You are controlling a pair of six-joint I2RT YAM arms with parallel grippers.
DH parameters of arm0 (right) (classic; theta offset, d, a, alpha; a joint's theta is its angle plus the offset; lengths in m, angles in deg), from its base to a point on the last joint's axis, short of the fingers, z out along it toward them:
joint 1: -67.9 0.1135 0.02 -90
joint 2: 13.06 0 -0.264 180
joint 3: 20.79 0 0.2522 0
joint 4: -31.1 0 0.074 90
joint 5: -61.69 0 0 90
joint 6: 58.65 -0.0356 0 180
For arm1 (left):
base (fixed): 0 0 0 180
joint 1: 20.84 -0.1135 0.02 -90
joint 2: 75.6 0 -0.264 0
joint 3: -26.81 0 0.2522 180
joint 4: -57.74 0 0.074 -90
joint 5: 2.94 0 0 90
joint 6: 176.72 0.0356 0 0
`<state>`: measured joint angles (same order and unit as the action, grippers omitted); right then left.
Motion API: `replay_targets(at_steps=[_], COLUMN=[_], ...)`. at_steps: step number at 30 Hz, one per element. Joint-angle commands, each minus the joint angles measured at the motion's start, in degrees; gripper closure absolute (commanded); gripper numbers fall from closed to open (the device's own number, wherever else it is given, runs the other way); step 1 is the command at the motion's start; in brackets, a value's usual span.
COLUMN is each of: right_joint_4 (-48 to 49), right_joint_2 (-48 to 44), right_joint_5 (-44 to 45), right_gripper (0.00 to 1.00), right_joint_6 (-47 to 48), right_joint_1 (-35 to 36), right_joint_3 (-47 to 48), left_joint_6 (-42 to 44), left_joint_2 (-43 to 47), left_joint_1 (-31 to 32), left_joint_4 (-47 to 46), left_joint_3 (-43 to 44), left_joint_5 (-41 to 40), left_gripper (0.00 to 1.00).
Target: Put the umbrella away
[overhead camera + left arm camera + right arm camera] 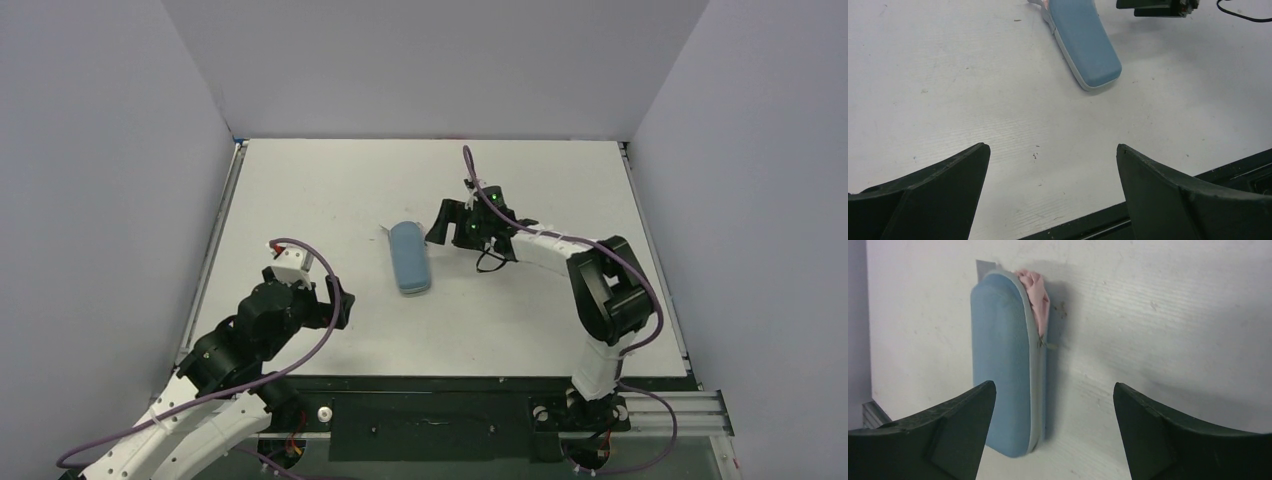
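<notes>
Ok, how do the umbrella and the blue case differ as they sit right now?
The case is light blue, smooth and in plain view; the umbrella is pink, crumpled, and shows only as a bit of fabric poking from the case's seam at one end. The case lies flat on the table; the umbrella is tucked inside it. Neither is gripped.

I can read no text, label, brand, number or sign in any of my three views.
</notes>
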<state>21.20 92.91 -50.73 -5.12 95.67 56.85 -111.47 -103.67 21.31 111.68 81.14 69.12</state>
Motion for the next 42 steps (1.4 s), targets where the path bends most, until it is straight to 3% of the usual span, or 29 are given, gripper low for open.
replay_targets(at_steps=[1,7,13,17,21,27,30,35,40,42], right_joint_4=[-3.0,-3.7,-8.5,-9.4,-7.5,-13.4,-11.5,-9.2,-8.0,-6.1], right_joint_2=[-11.2,-24.1,-36.7,-45.1,-50.0,-50.6,-51.9,-53.2,-52.8,-53.6], right_joint_5=[5.8,8.2,12.6,18.7,24.8,33.1,35.7,38.7,40.5,42.7], right_gripper=[0.17,0.17,0.16,0.16,0.15,0.14,0.13,0.06,0.03,0.02], right_joint_6=[4.9,9.3,16.7,19.1,20.2,22.7,24.3,24.6,24.3,24.1], right_joint_1=[0.8,2.7,5.3,6.9,8.6,9.0,8.9,6.6,1.9,0.1], right_joint_3=[-4.8,-11.9,-16.3,-18.8,-22.2,-20.7,-22.1,-24.5,-26.0,-27.9], left_joint_6=[1.1,-1.7,-3.1,3.5,13.5,22.9,27.5,27.8,30.1,30.1], left_joint_2=[1.0,-0.4,-6.1,-8.5,-10.5,-16.7,-22.6,-35.3,-41.7,-42.8], left_joint_1=[-0.5,-1.2,-1.2,-1.3,-3.3,-15.7,-20.8,-26.8,-28.7,-29.0], left_joint_4=[-3.5,-4.8,-12.0,-23.5,-43.6,-63.9,-75.3,-91.3,-98.7,-95.2], left_joint_3=[-0.7,-1.9,-5.2,-9.7,-16.7,-25.5,-29.7,-32.7,-31.4,-29.2], left_joint_5=[-2.2,-7.6,-16.5,-23.6,-30.7,-20.0,-15.7,-9.7,-5.4,-3.8], left_gripper=[0.03,0.03,0.03,0.03,0.03,0.03,0.03,0.03,0.03,0.03])
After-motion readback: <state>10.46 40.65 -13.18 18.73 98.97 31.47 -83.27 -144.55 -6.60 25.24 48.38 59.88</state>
